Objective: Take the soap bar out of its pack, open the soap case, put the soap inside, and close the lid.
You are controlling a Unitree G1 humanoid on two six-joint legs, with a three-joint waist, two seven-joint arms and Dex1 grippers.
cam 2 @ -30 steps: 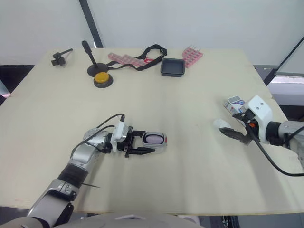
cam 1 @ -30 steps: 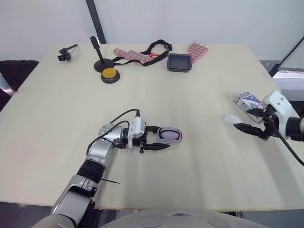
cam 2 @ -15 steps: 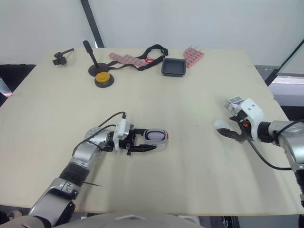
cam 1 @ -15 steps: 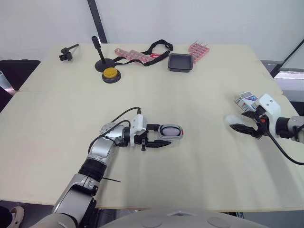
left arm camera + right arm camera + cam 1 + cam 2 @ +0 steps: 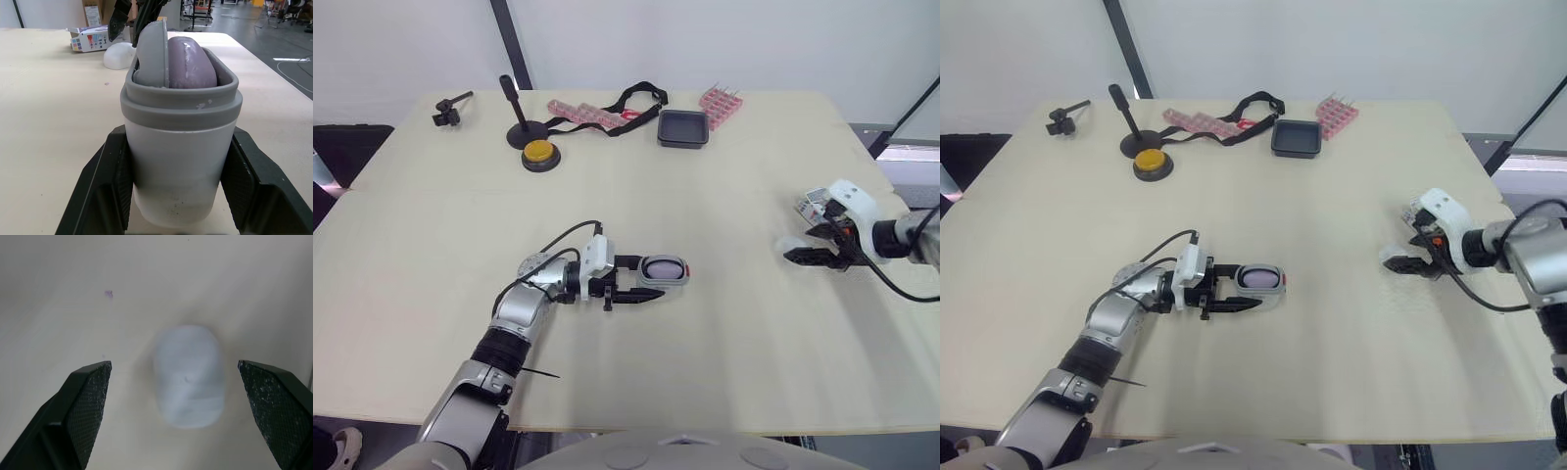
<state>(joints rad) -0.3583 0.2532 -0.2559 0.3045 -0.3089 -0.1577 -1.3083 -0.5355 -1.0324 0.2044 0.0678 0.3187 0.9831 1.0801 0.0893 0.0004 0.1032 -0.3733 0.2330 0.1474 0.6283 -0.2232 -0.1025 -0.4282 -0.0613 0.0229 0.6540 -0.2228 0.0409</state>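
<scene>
Between spread R jaws, lid [image 5: 188, 377], case [image 5: 663, 271] in L jaws

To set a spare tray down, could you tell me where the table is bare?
Bare: the stretch between the soap case and the white lid, and the near right corner. Crowded: the far edge, with yellow button, strap and black tray.

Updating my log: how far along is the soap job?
Done: the purple soap sits in the open soap case, out of its pack. In hand: the left gripper clamps the case; the right gripper hovers, jaws open, over the white lid on the table. Left: grip the lid and close the case.
</scene>
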